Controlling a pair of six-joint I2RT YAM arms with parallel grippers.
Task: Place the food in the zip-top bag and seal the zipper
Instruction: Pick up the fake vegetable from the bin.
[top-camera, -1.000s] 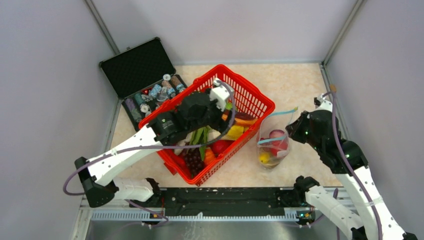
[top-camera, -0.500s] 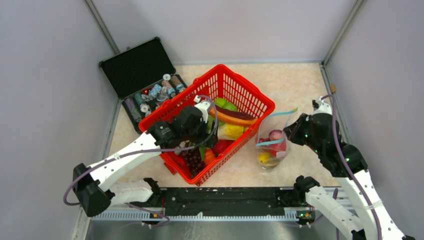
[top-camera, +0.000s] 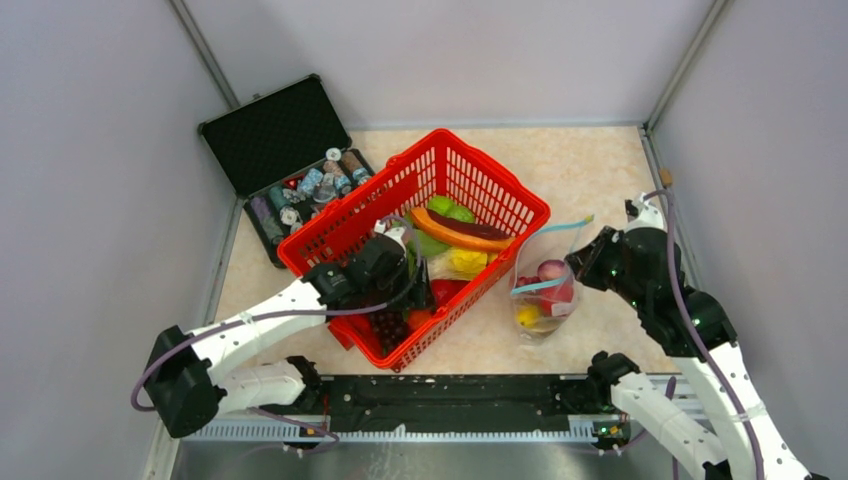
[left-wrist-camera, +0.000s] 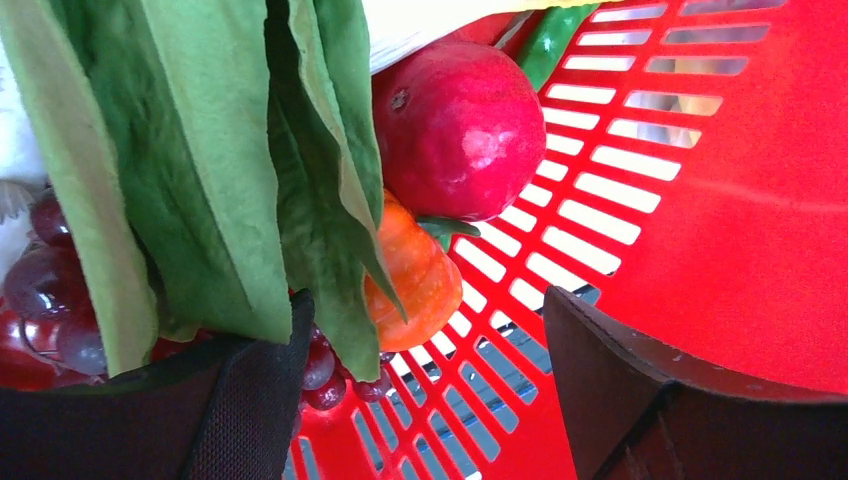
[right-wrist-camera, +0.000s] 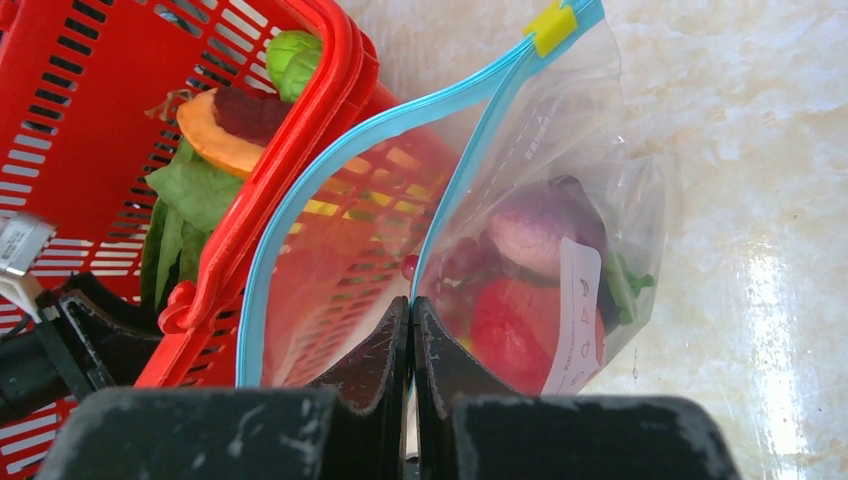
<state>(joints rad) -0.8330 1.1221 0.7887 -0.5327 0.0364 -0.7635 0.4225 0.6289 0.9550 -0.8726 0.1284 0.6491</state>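
Left gripper (left-wrist-camera: 430, 370) had drawn back and sunk into red lattice plastic basket (top-camera: 505, 190), jaws wide near round red toy fruit (left-wrist-camera: 460, 130). Right gripper (right-wrist-camera: 412, 335) clamped on light-blue zipper strip (right-wrist-camera: 330, 170), holding part-filled clear soft plastic bag (right-wrist-camera: 610, 200) open beside basket. Picking step, seemingly; next needs closing on fruit, carrying to bag.

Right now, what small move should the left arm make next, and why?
Probably lower the left gripper and close it on the orange vegetable: its jaws stand open and empty inside the basket, and the right gripper pinches the bag by its blue edge, mouth open.
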